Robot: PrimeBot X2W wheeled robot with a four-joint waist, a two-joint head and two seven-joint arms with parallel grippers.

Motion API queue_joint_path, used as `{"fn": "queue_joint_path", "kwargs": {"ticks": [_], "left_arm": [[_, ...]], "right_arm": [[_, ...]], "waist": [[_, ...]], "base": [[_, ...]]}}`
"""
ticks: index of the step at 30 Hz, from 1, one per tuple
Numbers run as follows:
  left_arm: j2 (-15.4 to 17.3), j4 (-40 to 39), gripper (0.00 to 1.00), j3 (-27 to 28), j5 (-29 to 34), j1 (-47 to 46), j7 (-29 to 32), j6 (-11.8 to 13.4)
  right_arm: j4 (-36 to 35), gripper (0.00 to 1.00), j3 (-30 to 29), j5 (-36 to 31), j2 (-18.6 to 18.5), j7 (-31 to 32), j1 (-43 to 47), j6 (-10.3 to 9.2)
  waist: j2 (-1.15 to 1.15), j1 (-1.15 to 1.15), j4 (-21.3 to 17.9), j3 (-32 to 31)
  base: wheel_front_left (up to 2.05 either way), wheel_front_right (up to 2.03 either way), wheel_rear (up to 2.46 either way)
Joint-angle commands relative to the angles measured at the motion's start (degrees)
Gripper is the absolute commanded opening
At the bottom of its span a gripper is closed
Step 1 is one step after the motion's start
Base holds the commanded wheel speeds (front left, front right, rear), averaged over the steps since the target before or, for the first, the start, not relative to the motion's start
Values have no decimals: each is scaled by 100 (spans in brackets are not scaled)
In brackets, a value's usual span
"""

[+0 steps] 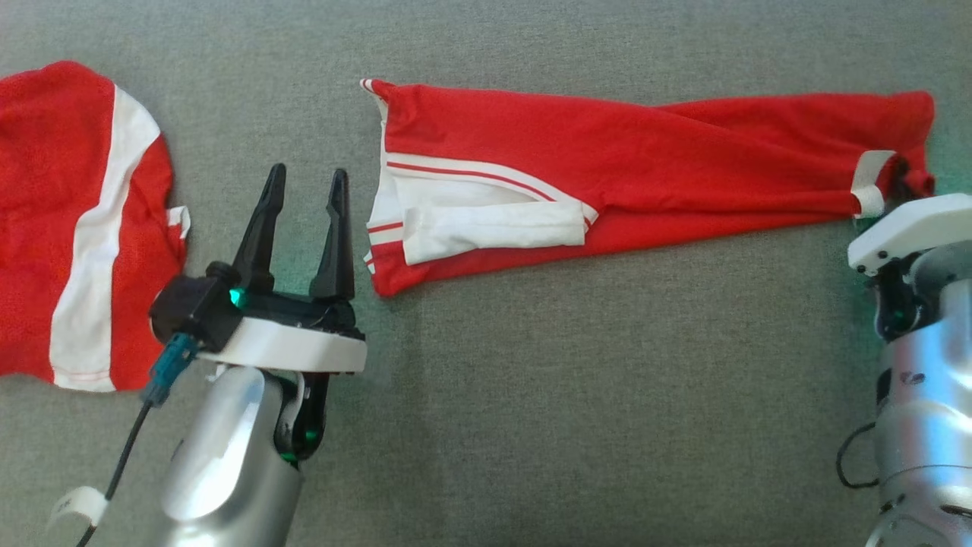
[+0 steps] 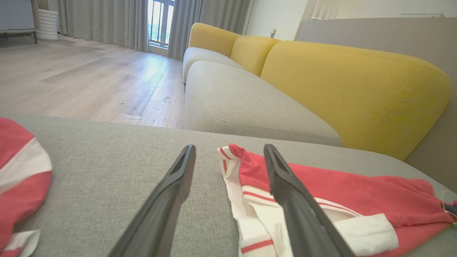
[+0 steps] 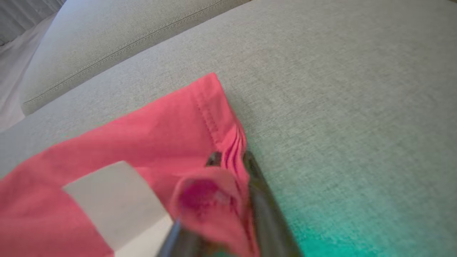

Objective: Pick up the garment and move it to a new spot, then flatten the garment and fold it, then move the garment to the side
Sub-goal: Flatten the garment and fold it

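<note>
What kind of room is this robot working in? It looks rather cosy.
Most likely a home living room: a yellow-backed sofa, a wood floor and long grey curtains at a window. The garment lies on a grey cushioned seat.

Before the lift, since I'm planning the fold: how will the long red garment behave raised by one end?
Probably floppy: the long red garment bunches into pleats at the right end effector. Likely light: thin, wrinkled cloth. It should drape and trail.

I see the garment (image 1: 645, 152) across the upper right of the cushion (image 1: 531, 418), a cloth (image 1: 76, 228) far left. My left gripper (image 1: 305, 186) sits between them.
</note>
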Motion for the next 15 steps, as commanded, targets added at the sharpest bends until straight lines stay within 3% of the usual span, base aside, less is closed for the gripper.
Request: {"fn": "queue_joint_path", "kwargs": {"ticks": [1,8,15], "left_arm": [[42,-131,100,261,62,-165,-29,-23],[4,-86,100,331,110,-128,-29,-63],[-11,-50,100,369,139,-61,-29,-88]], "right_arm": [[-8,0,172,92,91,-19,-25,39],[-97,0,-10,199,-317,-207,21,39],[-93,0,-697,-235,-864,-539,27,39]], "waist": [[0,0,-16,-14],[0,0,-69,-133],[0,0,-105,-260]], "base": [[0,0,0],[0,0,0],[0,0,0]]}}
